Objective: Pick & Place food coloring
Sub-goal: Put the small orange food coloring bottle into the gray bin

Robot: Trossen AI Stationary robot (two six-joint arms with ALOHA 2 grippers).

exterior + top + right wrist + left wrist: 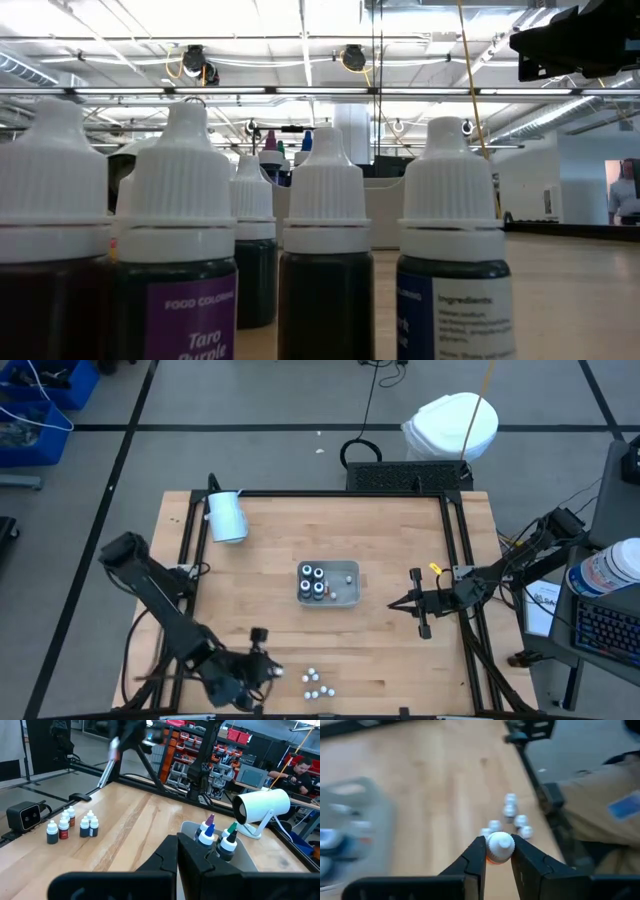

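At the table's near left corner, the left gripper [498, 856] has its fingers pinched on the white cap of one food coloring bottle [499, 846], lifted from beside the loose cluster of bottles [317, 684]. To do this well, it should carry the bottle level toward the grey tray [346, 598] mid-table, where four bottles [314, 582] stand already. Farther right, the right gripper [421, 608] waits fully closed, holding nothing.
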